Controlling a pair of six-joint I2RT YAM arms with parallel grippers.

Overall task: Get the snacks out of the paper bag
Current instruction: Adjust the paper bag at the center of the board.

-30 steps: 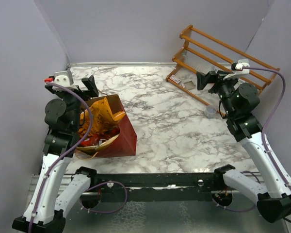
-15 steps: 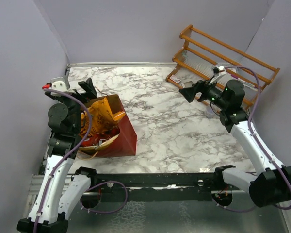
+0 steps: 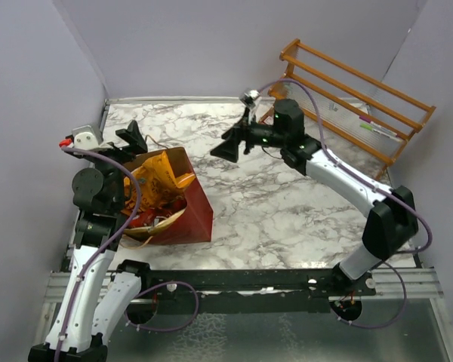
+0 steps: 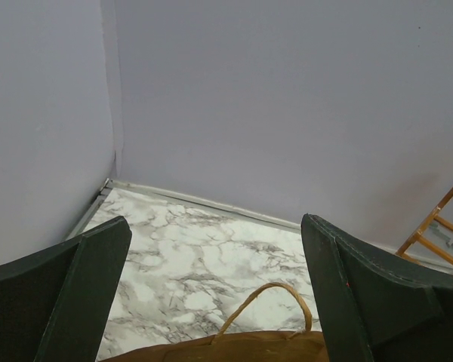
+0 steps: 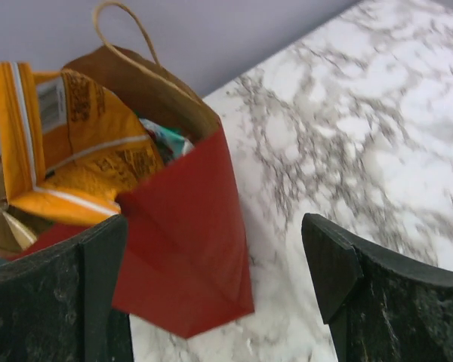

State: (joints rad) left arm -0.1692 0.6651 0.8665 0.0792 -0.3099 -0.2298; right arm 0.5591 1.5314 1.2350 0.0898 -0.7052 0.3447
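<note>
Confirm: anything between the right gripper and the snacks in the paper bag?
Nothing visible. Only bare marble table lies between the open right gripper and the paper bag; the orange chip bag pokes out of its open top, uncovered.

Bare tabletop (image 3: pixel 287 211) is lying open across frame centre; the orange chip bag (image 3: pixel 162 177) is crowding the mouth of the paper bag (image 3: pixel 198 215) at left.

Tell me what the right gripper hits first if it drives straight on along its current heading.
Likely the paper bag: its dark red side wall sits centred between the right gripper's open jaws, only bare table before it. The orange chip bag sticks out higher. Depth is uncertain.
</note>
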